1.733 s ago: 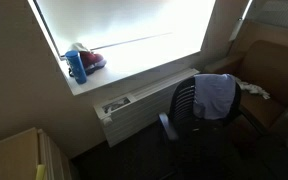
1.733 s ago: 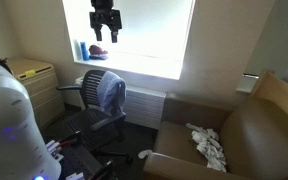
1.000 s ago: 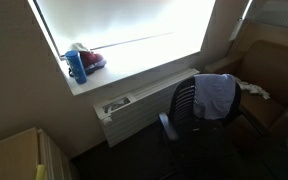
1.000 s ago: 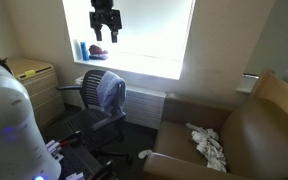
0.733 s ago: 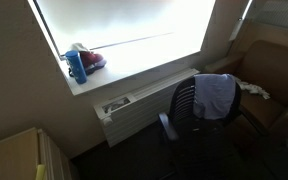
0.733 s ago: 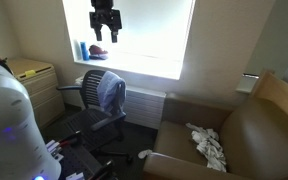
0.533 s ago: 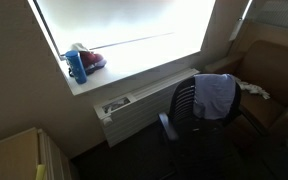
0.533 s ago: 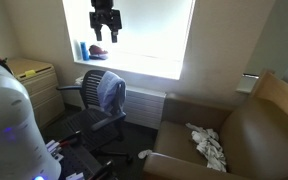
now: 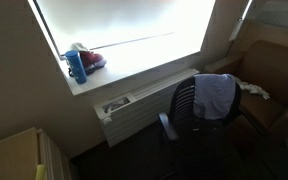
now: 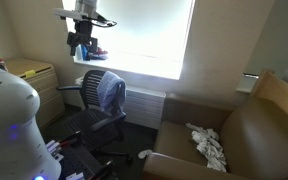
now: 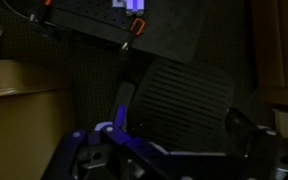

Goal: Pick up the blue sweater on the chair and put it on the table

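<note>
The blue sweater (image 9: 216, 97) hangs limp over the back of the black chair (image 9: 184, 112) in both exterior views; it also shows in an exterior view (image 10: 111, 93) on the chair (image 10: 92, 100). My gripper (image 10: 81, 44) is high in front of the window, above and a little left of the chair, apart from the sweater, with nothing in it. The wrist view is dark: the ribbed chair seat (image 11: 179, 100) lies below my gripper (image 11: 174, 152), whose fingers stand wide apart. The brown armchair (image 10: 259, 130) is to the right of the chair.
A blue bottle (image 9: 76, 66) and a red thing stand on the window sill. White crumpled cloth (image 10: 208, 146) lies on the brown armchair. A radiator (image 9: 134, 105) runs under the window. A pale cabinet (image 10: 34, 72) stands left of the chair.
My gripper has moved left and slightly down, from before the middle of the window to above the chair. The sweater and chair have not moved.
</note>
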Available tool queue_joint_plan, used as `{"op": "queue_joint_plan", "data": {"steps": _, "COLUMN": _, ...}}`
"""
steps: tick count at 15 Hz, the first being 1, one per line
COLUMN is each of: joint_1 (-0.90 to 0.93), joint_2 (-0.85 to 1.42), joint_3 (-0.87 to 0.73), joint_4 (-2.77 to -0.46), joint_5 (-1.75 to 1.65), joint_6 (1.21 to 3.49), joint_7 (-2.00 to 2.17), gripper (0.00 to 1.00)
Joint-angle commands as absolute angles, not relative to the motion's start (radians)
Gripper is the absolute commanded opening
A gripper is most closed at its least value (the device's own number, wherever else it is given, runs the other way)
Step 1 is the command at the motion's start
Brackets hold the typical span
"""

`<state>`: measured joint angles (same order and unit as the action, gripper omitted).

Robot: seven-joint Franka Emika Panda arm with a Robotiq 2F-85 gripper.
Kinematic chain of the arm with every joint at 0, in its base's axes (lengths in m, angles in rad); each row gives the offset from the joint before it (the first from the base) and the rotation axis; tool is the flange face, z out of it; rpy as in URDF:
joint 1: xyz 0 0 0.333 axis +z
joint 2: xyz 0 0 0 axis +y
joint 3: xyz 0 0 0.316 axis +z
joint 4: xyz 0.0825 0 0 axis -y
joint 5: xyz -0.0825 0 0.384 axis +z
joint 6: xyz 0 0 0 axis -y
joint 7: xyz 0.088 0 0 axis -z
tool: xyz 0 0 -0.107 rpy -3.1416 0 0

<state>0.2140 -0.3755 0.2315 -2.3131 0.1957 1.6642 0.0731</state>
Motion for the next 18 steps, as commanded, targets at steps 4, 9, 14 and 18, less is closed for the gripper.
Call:
{"op": "queue_joint_plan", "data": {"steps": 4, "joint_1": 0.293, "joint_2": -0.134, "joint_3": 0.343, "joint_4": -2.177, "joint_5": 0.151, "joint_6": 1.634, "joint_7": 0.205, "gripper": 1.0}}
{"op": "queue_joint_plan", "data": {"steps": 9, "joint_1": 0.314, "joint_2": 0.001, "joint_3": 0.36, "joint_4": -2.111, "joint_5": 0.053, "joint_6": 1.796, "joint_7": 0.362, "gripper": 1.0}}
{"op": "queue_joint_plan", "data": {"steps": 14, "joint_1": 0.312, "joint_2": 0.082, "joint_3": 0.316, "joint_4": -2.2, "joint_5": -0.143, "joint_6": 2.215, "joint_7": 0.527, "gripper": 1.0}}
{"op": "queue_joint_plan", "data": {"steps": 18, "joint_1": 0.316, "joint_2": 0.157, "joint_3": 0.238, "joint_4": -2.251, "joint_5": -0.377, "joint_6": 2.401, "joint_7": 0.73, "gripper": 1.0}}
